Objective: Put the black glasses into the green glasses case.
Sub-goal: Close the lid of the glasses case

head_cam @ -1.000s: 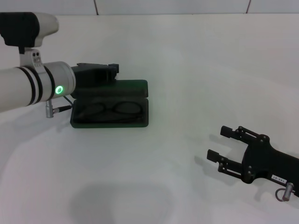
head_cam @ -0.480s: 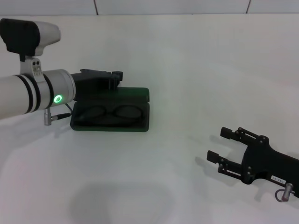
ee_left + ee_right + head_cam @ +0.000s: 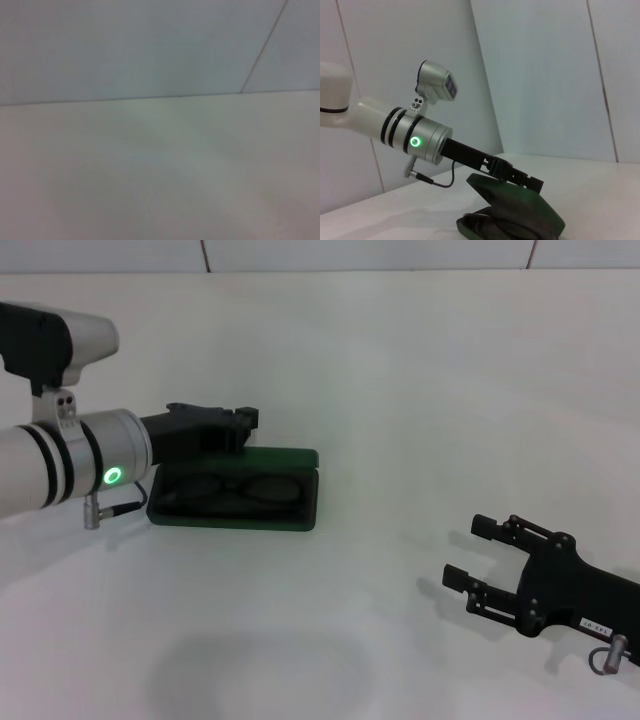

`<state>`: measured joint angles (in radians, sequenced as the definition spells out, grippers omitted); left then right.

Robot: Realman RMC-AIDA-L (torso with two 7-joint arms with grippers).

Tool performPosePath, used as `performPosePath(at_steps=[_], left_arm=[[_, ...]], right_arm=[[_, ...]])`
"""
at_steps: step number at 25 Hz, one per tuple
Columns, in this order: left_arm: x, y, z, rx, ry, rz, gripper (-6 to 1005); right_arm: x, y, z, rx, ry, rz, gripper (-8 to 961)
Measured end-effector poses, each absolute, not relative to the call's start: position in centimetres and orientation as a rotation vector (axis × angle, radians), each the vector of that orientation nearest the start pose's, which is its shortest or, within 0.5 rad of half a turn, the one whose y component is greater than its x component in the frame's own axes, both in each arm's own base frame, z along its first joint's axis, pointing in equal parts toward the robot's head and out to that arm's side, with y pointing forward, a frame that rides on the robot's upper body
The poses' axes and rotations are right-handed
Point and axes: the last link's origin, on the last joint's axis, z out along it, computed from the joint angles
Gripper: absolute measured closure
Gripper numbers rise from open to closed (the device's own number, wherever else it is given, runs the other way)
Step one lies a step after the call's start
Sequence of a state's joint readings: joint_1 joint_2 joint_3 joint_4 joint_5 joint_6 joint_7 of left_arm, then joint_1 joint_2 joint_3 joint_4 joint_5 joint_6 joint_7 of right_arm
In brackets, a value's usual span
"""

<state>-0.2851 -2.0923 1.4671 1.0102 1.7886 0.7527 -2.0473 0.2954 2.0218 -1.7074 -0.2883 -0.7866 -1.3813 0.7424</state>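
1. Resting inside the green glasses case (image 3: pixel 235 497), the black glasses (image 3: pixel 240 486) lie lenses-up on the lining; placement looks done.
2. Left gripper (image 3: pixel 238 423) sits at the case's 12 o'clock edge, touching or just above the half-lowered lid, judged to be pushing it closed. Cannot tell whether its fingers are apart or together.
3. Right wrist view shows the lid (image 3: pixel 517 202) tilted over the base, not yet flat.
4. Right gripper (image 3: pixel 478 550) is parked above the table (image 3: pixel 400 390) at 4 o'clock, well apart from the case, fingers spread, holding nothing.
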Motion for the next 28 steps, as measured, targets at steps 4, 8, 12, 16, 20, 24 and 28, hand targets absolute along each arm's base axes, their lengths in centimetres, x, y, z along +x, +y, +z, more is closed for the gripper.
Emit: performPosePath(at_steps=[4, 8, 12, 16, 20, 24, 28], left_arm=[[-26.4, 34.6, -4.0, -2.289, -1.051, -0.419, 983], [-26.9, 33.9, -4.1, -2.305, -1.027, -0.419, 983], [-27.6, 33.4, -4.5, -2.307, -1.006, -0.446, 983], [-28.2, 33.0, -4.8, -2.313, -0.977, -0.472, 983], [-28.5, 32.5, -5.1, -2.325, -0.922, -0.517, 983], [-28.6, 32.3, -5.3, -2.321, -0.898, -0.557, 983], [-28.6, 32.5, -5.2, -2.322, -0.879, -0.561, 983]], right_arm=[[29.8, 24.5, -6.7, -2.526, 0.508, 0.92, 218], [29.8, 24.4, -6.7, -2.526, 0.513, 0.923, 218], [29.7, 24.5, -6.8, -2.525, 0.518, 0.927, 218], [29.7, 24.5, -6.7, -2.522, 0.519, 0.929, 218], [29.7, 24.5, -6.7, -2.521, 0.519, 0.93, 218], [29.8, 24.6, -6.7, -2.52, 0.519, 0.926, 218], [29.8, 24.7, -6.6, -2.517, 0.52, 0.921, 218]])
